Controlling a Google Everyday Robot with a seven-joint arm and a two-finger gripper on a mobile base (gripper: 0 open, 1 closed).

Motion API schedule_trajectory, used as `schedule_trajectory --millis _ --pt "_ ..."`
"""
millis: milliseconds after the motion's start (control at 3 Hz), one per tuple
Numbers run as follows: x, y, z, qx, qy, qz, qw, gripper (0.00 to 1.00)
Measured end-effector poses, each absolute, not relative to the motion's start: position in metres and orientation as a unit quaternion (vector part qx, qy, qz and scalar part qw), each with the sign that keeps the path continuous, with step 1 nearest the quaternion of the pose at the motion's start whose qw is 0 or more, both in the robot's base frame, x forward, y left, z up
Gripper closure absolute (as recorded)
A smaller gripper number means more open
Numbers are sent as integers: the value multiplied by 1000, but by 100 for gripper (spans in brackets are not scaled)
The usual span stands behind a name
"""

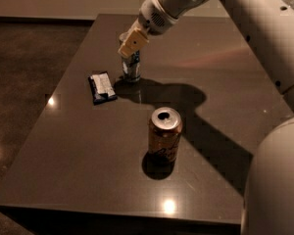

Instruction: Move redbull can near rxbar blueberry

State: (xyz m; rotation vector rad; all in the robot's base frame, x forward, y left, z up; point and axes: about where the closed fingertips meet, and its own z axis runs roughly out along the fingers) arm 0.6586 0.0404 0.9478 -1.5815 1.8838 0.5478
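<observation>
The redbull can (131, 66), slim and silver-and-blue, stands upright just right of the rxbar blueberry (102, 87), a flat dark-blue bar with a white label lying on the dark table (63, 146). My gripper (132, 43) comes down from the upper right and is opening at the can's top, with its tan fingers (135, 39) covering the rim. The can's base is at or just above the table surface. A small gap separates the can from the bar.
A wider gold/orange can (164, 133) with an open top stands upright nearer the front, right of centre. My white arm (264, 28) spans the right side and casts a broad shadow across the table. The table's edges run at left and front.
</observation>
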Motion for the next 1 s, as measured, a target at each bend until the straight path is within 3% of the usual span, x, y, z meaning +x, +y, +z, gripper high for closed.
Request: schedule_trajectory --millis 667,1000 --pt "651 59 935 -609 703 220 295 19" --pt "650 63 932 -610 702 222 293 0"
